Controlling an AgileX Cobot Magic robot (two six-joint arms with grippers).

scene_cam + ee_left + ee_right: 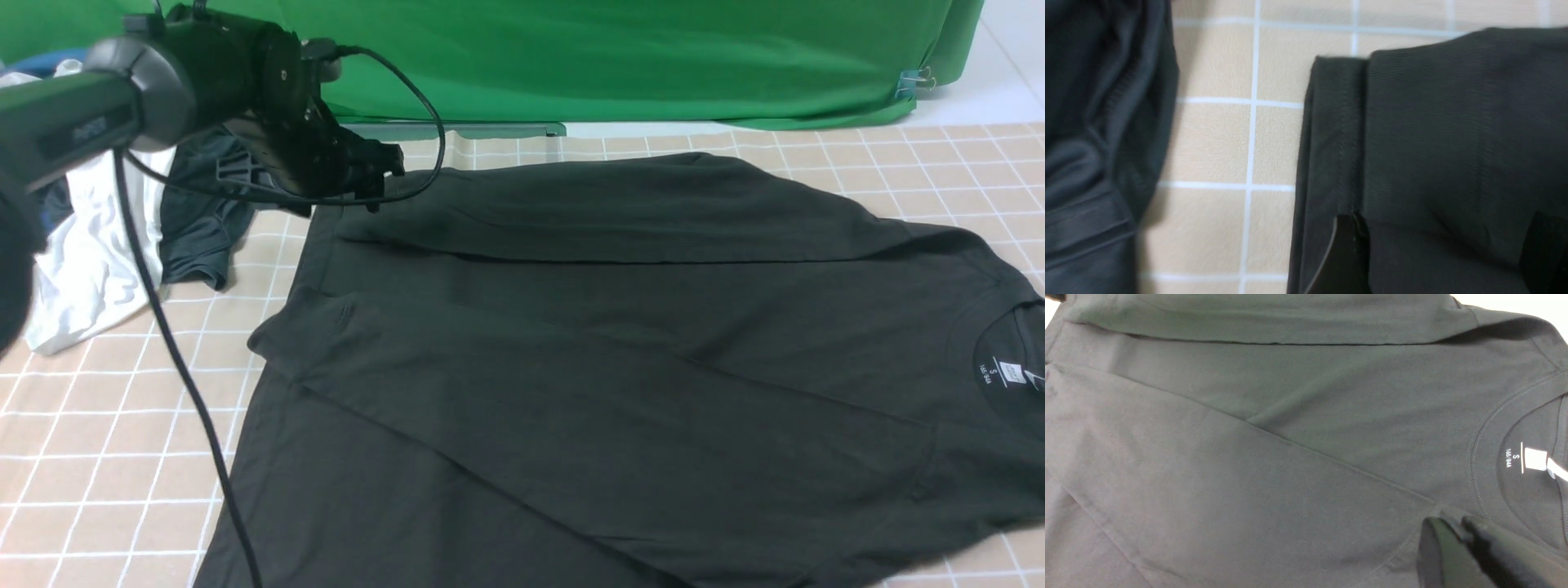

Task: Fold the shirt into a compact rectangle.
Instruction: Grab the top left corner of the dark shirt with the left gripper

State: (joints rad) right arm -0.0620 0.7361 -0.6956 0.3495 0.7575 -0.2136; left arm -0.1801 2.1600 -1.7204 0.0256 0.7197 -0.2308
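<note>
Counter (pixel 98 425), under a beige checked cloth, carries the black T-shirt (pixel 620 343) across the centre and right of the front view. The shirt's long axis runs left to right in that frame, hem at the left and collar at the right edge. Its far long side lies folded in toward the middle as a flap (pixel 620 208) in the upper centre. A diagonal crease crosses the near half.

The white garment (pixel 82 269) and the dark grey-teal garment (pixel 204 220) are heaped at the upper left, apart from the shirt.

My left tool (pixel 382 175) hangs at the upper left, over the far hem corner. Its jaws stand apart, with the hem below them and nothing gripped. My right tool (pixel 1449 528) has its jaws together, just beside the collar.

Judgement: the coming move turns on that axis. My left tool is nearer the hem end and my right tool nearer the collar end, so any end-to-end fold starts from those two stations.

Neck label (pixel 1008 374) sits at the right edge.

Not established:
- My right arm is absent from the front view.
- I cannot tell whether cloth is pinched between its jaws.
- The collar and the near hem corner are cut off by the frame.
- No chest print shows.
</note>
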